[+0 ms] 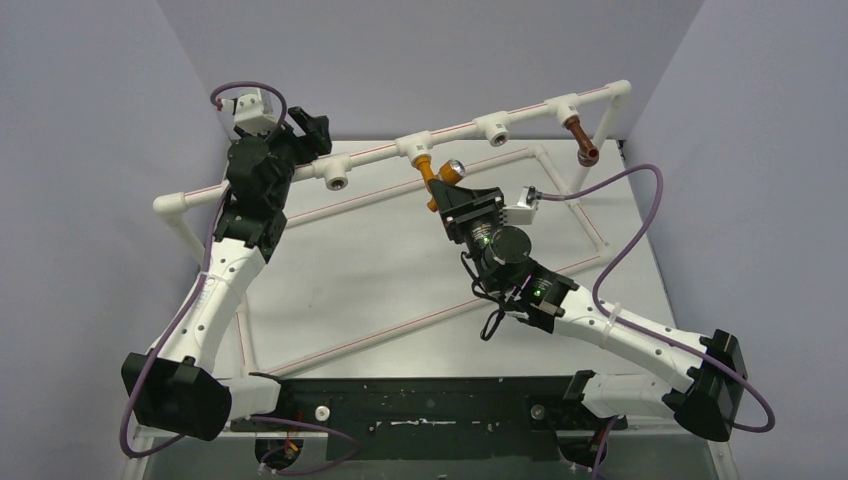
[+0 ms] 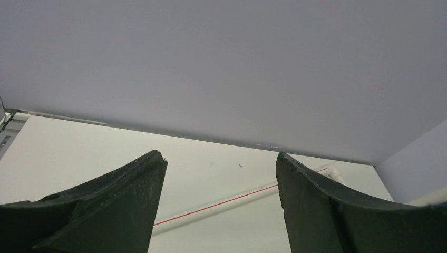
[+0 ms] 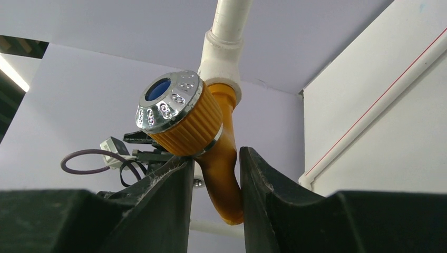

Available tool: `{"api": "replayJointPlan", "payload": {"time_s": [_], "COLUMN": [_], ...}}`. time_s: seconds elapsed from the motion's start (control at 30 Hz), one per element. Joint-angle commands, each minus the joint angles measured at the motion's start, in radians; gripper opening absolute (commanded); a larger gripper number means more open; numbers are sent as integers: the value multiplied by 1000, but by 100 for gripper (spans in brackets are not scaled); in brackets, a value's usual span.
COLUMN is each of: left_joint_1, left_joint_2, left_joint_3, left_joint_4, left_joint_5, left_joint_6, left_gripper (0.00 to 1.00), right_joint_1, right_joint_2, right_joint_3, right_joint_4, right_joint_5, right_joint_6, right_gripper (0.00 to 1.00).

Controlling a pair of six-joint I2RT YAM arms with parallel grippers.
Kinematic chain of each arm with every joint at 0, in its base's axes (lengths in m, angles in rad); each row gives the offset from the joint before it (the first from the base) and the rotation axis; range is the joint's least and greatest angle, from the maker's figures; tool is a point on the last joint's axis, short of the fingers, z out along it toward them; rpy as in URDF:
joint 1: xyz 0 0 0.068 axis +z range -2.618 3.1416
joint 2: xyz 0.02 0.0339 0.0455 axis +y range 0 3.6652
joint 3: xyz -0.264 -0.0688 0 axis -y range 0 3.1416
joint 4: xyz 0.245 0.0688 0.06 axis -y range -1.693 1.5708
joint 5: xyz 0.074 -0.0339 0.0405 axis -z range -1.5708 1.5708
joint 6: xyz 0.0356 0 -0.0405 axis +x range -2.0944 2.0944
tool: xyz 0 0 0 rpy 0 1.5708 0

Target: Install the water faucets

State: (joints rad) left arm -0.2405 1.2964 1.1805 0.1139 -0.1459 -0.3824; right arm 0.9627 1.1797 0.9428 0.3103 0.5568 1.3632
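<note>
Orange-yellow faucet (image 3: 219, 158): bent spout pinched between the nearly closed fingers of the right gripper (image 3: 216, 155). Its ribbed knob with round silver end sits just above them, and its stem is seated in a white tee socket (image 1: 413, 148) midway along the raised far pipe (image 1: 520, 118).
Left gripper (image 2: 219, 158): jaws wide apart, holding nothing, at far left by that pipe.
Dark reddish-brown faucet (image 1: 580, 138): hangs from the far-right tee.
Table (image 1: 380, 270): white, matt, carrying red-striped white pipes.
Walls (image 1: 420, 50): plain pale lilac-grey on left, far and right.
</note>
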Motion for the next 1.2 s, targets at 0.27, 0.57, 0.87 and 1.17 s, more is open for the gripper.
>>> {"api": "replayJointPlan", "payload": {"time_s": [0.27,0.57,0.87,1.17], "left_joint_1": [-63,-63,-63,-63], "left_joint_2": [156,162,169,171], "left_joint_3": [-158,-159,-158,-157], "left_joint_4": [-542,-544,-544,-544], "left_joint_5": [164,163,163,164], "left_joint_6": [65,65,65,65], "left_gripper": [74,74,74,74], "right_joint_1": [7,3,-6,-8], "right_joint_2": [-105,-223,-267,-261], "right_joint_3": [-14,-19,63,113], "right_joint_4": [-73,-102,-165,-227], "right_joint_5": [127,103,-19,-108], "right_joint_6": [-100,-398,-888,-1153], "right_gripper": [56,76,79,80]}}
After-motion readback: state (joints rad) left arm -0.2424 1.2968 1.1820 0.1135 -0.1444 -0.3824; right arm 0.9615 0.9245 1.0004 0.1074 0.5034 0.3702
